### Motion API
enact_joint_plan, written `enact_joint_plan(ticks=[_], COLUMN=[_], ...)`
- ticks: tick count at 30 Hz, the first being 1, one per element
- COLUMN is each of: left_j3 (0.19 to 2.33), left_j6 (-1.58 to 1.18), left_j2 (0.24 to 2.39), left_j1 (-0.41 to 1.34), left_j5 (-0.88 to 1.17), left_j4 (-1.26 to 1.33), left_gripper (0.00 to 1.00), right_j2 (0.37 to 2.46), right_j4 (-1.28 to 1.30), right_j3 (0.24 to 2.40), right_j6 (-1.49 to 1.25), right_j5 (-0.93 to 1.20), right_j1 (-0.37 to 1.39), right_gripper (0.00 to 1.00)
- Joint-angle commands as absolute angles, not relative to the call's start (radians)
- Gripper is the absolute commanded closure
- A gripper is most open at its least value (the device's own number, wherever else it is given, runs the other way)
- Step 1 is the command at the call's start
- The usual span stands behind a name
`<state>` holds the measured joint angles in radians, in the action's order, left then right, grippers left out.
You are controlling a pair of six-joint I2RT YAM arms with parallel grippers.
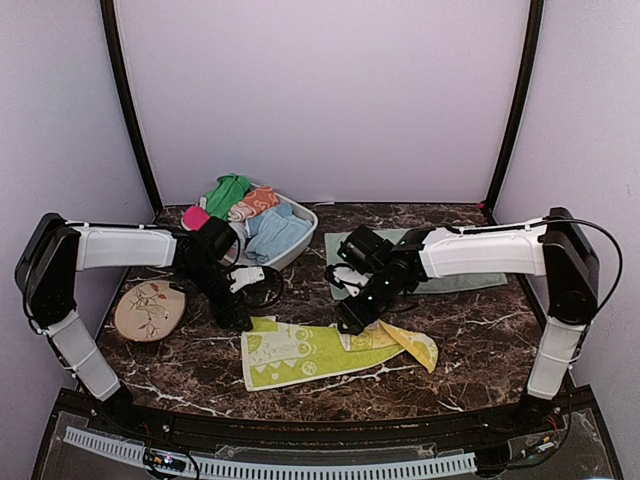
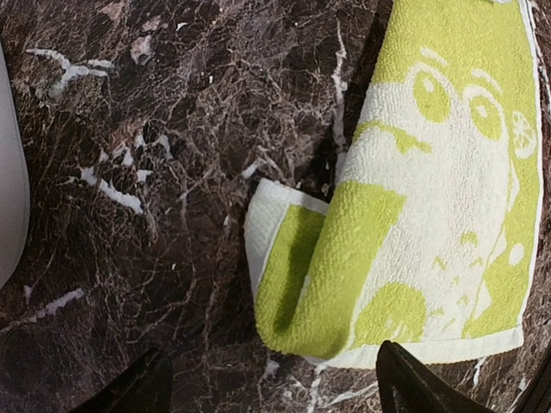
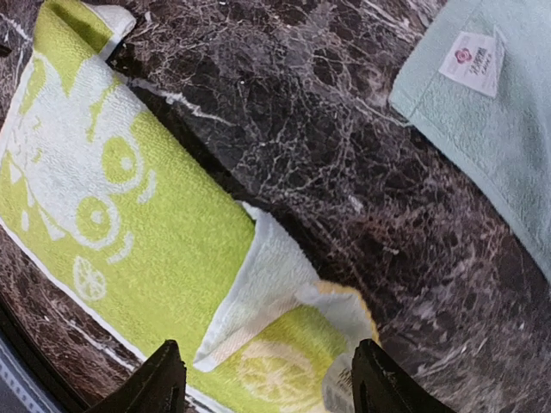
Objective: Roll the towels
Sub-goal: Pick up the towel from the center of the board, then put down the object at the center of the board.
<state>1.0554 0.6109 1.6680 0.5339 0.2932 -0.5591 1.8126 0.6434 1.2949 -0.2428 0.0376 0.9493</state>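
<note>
The yellow-lime patterned towel (image 1: 310, 352) lies spread on the dark marble table near the front. Its left corner is folded over (image 2: 327, 275) and its right end is folded over (image 3: 275, 292). My left gripper (image 1: 238, 318) is open and empty just above the towel's left corner; its fingertips (image 2: 405, 383) straddle the folded corner. My right gripper (image 1: 350, 322) is open and empty above the towel's right part, over the folded end. The pale mint towel (image 1: 470, 280) lies flat behind, under my right arm; its label shows in the right wrist view (image 3: 472, 58). The hot-pink towel (image 1: 195, 217) sits at the basket's left edge.
A grey basket (image 1: 300, 240) at the back holds green, orange-patterned and light blue cloths. A round tan plate (image 1: 148, 308) with a floral pattern lies at the left. The table's front edge runs along the bottom.
</note>
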Motion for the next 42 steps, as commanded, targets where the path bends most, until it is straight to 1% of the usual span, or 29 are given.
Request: enact_joint_plan(ticks=[1,8,13,14,16,17,19,20,23,24,27,30,32,34,36,37,38,39,40,41,42], left_j3=[1.028,1.025,1.041,1.043,1.042,1.041,1.035,1.034,1.028,1.02,0.997,0.966,0.944,0.928,0.917,0.909,0.898,0.888,0.879,0.876,0.88], left_j6=[0.648,0.656,0.654,0.655,0.656,0.658,0.653,0.649,0.643,0.645,0.667,0.703,0.733,0.755,0.773,0.781,0.784,0.787,0.792,0.793,0.791], left_j2=[1.674,1.722,1.729,1.73,1.728,1.725,1.72,1.716,1.703,1.69,1.647,1.582,1.53,1.479,1.436,1.423,1.414,1.41,1.409,1.409,1.411], left_j1=[0.535,0.537,0.537,0.538,0.538,0.538,0.537,0.538,0.538,0.538,0.538,0.537,0.536,0.538,0.537,0.539,0.544,0.549,0.552,0.554,0.554], left_j5=[0.275,0.261,0.285,0.287,0.294,0.3,0.31,0.317,0.341,0.343,0.324,0.254,0.219,0.219,0.269,0.3,0.329,0.349,0.367,0.378,0.379], left_j4=[-0.517,-0.504,-0.527,-0.531,-0.54,-0.542,-0.546,-0.549,-0.559,-0.555,-0.559,-0.568,-0.581,-0.624,-0.681,-0.717,-0.744,-0.765,-0.786,-0.796,-0.797], left_gripper=[0.17,0.29,0.42,0.44,0.51,0.55,0.63,0.71,0.95,1.0,1.0,1.0,1.0,1.0,0.99,0.93,0.81,0.66,0.53,0.36,0.31], right_j2=[1.847,1.919,1.928,1.928,1.926,1.921,1.901,1.886,1.806,1.772,1.658,1.541,1.472,1.403,1.34,1.311,1.284,1.263,1.238,1.221,1.205], right_j4=[0.648,0.67,0.662,0.659,0.654,0.649,0.64,0.633,0.602,0.587,0.533,0.481,0.45,0.413,0.376,0.358,0.337,0.319,0.31,0.305,0.302], right_j3=[1.36,1.385,1.378,1.373,1.364,1.358,1.346,1.341,1.317,1.301,1.238,1.162,1.077,1.002,0.928,0.89,0.852,0.822,0.793,0.772,0.751], right_j6=[-0.111,-0.068,-0.062,-0.061,-0.068,-0.073,-0.088,-0.096,-0.134,-0.154,-0.205,-0.253,-0.285,-0.317,-0.347,-0.365,-0.386,-0.409,-0.427,-0.442,-0.453], right_j5=[0.128,0.196,0.219,0.225,0.238,0.242,0.25,0.251,0.263,0.271,0.274,0.27,0.274,0.273,0.276,0.281,0.29,0.297,0.301,0.307,0.314], right_j1=[0.895,0.858,0.854,0.851,0.843,0.838,0.832,0.828,0.812,0.805,0.778,0.737,0.707,0.688,0.677,0.673,0.671,0.67,0.671,0.67,0.67], right_gripper=[0.34,0.38,0.45,0.48,0.59,0.68,0.93,1.0,1.0,1.0,1.0,1.0,1.0,1.0,1.0,1.0,1.0,1.0,1.0,1.0,1.0])
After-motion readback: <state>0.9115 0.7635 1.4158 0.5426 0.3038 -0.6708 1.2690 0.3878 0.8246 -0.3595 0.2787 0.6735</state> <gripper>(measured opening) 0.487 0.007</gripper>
